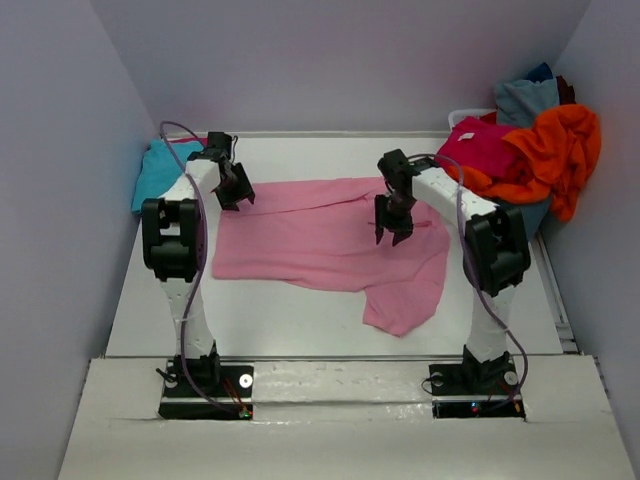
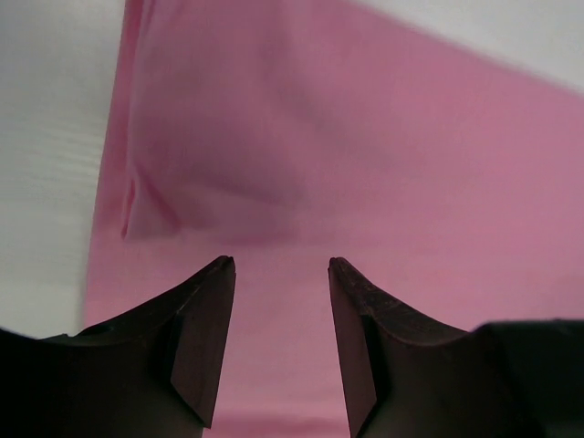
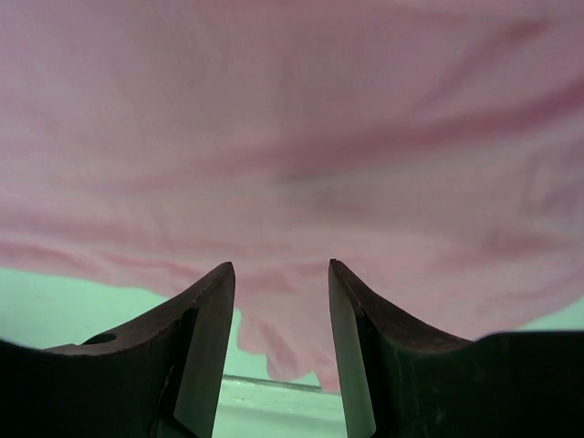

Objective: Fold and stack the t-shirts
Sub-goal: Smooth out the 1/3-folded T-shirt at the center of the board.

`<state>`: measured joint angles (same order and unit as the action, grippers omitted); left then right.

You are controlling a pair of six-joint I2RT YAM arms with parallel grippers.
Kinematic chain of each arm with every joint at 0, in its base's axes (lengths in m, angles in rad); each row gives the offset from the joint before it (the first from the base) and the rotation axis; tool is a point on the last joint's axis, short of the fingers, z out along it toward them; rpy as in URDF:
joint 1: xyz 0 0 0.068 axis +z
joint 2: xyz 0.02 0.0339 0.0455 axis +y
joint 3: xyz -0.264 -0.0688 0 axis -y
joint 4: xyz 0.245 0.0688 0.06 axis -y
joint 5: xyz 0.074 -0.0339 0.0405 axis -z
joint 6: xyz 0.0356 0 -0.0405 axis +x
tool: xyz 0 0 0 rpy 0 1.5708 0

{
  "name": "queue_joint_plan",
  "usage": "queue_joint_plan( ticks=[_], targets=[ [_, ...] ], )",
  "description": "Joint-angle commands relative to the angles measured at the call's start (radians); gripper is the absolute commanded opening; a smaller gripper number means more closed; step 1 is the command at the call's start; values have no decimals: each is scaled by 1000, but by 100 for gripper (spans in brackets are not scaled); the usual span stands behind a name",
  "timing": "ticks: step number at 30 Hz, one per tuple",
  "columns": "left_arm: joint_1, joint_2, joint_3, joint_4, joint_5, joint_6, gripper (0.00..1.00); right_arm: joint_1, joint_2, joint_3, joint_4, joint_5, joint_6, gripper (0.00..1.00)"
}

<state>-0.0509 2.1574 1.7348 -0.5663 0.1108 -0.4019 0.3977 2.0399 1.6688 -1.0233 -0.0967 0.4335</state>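
A light pink t-shirt [image 1: 320, 240] lies spread on the white table, one sleeve trailing toward the near right. My left gripper [image 1: 236, 195] hovers over its far left corner, open, with only pink cloth [image 2: 365, 164] seen between the fingers. Over the shirt's far right part stands my right gripper [image 1: 393, 235], open as well, and the pink cloth [image 3: 292, 137] below it lies loose, not pinched. A turquoise t-shirt [image 1: 158, 170] sits at the far left wall. Magenta [image 1: 485, 148], orange [image 1: 555, 150] and grey-blue [image 1: 527, 98] t-shirts are heaped at the far right.
The heap at the far right rests in a white bin [image 1: 468, 115] against the wall. Grey walls close in the table on three sides. A raised white ledge [image 1: 330, 385] runs along the near edge by the arm bases.
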Motion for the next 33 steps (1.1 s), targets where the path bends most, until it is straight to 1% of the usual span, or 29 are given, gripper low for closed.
queue_joint_plan(
  ticks=[1, 2, 3, 4, 6, 7, 9, 14, 18, 20, 24, 28, 33],
  targets=[
    [-36, -303, -206, 28, -30, -20, 57, 10, -226, -199, 77, -11, 45, 51],
    [-37, -341, -248, 37, -30, -20, 57, 10, -227, -240, 84, -18, 50, 51],
    [-47, -410, -327, 49, -51, -20, 57, 10, -278, -315, 101, -30, 57, 51],
    [-47, -410, -366, 55, -59, -18, 57, 10, -302, -346, 106, -35, 62, 51],
    [-47, -497, -432, 57, -63, -20, 57, 10, -360, -394, 104, -41, 73, 51],
    [-47, -545, -493, 60, -66, -21, 57, 10, -377, -432, 103, -46, 76, 50],
    [-56, -586, -570, 59, -59, -23, 57, 20, -424, -475, 111, -70, 86, 50],
    [-67, -695, -690, 74, -40, -40, 57, 67, -498, -618, 124, -86, 125, 50],
    [-67, -743, -773, 77, -45, -41, 57, 105, -578, -705, 135, -110, 165, 49],
    [-67, -763, -794, 77, -40, -43, 57, 118, -592, -741, 134, -115, 180, 49],
    [-67, -801, -825, 77, -48, -45, 57, 128, -682, -817, 118, -124, 215, 49],
    [-67, -806, -822, 68, -37, -48, 57, 150, -741, -882, 97, -140, 240, 49],
    [-67, -804, -816, 65, -23, -49, 57, 159, -782, -923, 88, -146, 266, 49]
  ],
)
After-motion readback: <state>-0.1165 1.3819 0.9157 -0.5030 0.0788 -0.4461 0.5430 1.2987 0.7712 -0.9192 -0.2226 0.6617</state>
